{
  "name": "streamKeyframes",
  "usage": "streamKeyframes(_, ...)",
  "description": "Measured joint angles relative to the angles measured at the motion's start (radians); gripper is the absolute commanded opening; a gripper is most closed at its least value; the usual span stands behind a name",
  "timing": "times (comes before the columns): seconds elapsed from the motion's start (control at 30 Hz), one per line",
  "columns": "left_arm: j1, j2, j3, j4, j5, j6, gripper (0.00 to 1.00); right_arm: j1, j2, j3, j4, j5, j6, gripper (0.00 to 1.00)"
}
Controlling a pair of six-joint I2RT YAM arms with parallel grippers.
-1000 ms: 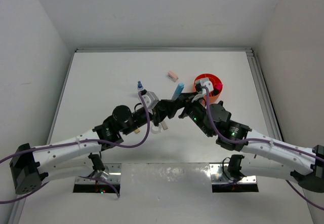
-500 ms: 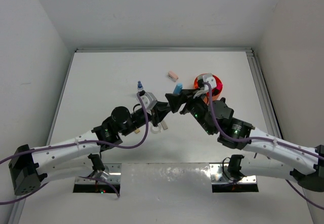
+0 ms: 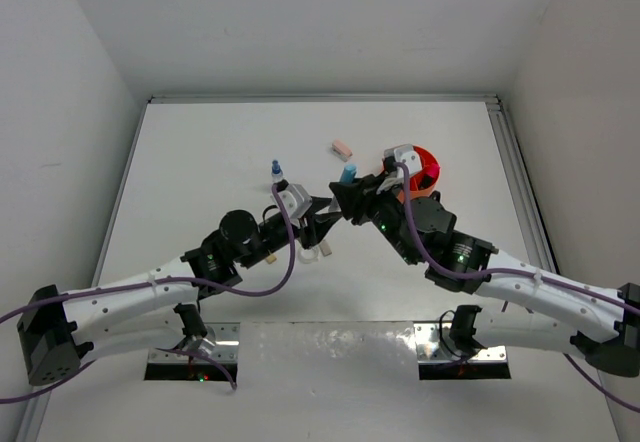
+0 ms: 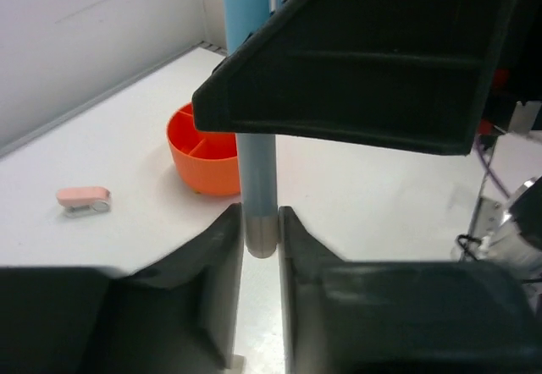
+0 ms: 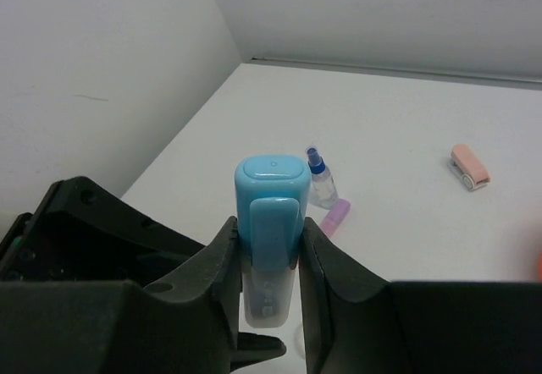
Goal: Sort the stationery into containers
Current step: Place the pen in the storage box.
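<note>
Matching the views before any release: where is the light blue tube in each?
Top external: light blue tube, centre, where both arms meet.
Left wrist: tube upright at centre, lower end between the left tool's fingers.
Right wrist: tube centre, cap toward the camera, between the right tool's fingers.
Shared landmark: pink eraser block, seen in all three.

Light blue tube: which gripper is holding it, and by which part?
Only the right gripper appears to hold the light blue tube: the left gripper is letting go of its grey lower end, the right gripper grips its clipped cap end.
</note>
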Motion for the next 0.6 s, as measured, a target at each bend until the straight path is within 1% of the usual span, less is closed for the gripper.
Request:
streamKeyframes(0.03, 0.0, 0.0, 0.0, 0.0, -0.001, 0.011, 0.92, -0.002, 0.0, 0.0, 0.0, -0.005, -0.004, 0.0)
streamKeyframes(0.07, 0.0, 0.0, 0.0, 0.001, -0.002, 0.017, 1.0, -0.003, 0.0, 0.0, -0.004, -0.007, -0.007, 0.0)
streamKeyframes(0.23, 0.002, -0.002, 0.0, -0.011, -0.003, 0.006, 1.0, -0.027, -0.006, 0.0, -0.031, -0.003, -0.055, 0.0)
streamKeyframes(0.37, 0.002, -0.021, 0.0, -0.069, -0.018, 0.006, 1.0, -0.11, -0.02, 0.0, -0.056, 0.026, -0.142, 0.0)
streamKeyframes(0.47, 0.002, -0.064, 0.0, -0.131, -0.043, 0.01, 1.0, -0.283, -0.021, -0.001, -0.088, 0.027, -0.191, 0.0)
streamKeyframes(0.57, 0.003, -0.119, 0.0, -0.182, -0.087, 0.013, 1.0, -0.528, -0.021, -0.029, -0.079, -0.008, -0.201, 0.0)
streamKeyframes(0.6, 0.003, -0.137, 0.0, -0.201, -0.108, 0.012, 1.0, -0.605, -0.021, -0.047, -0.071, -0.042, -0.199, 0.0)
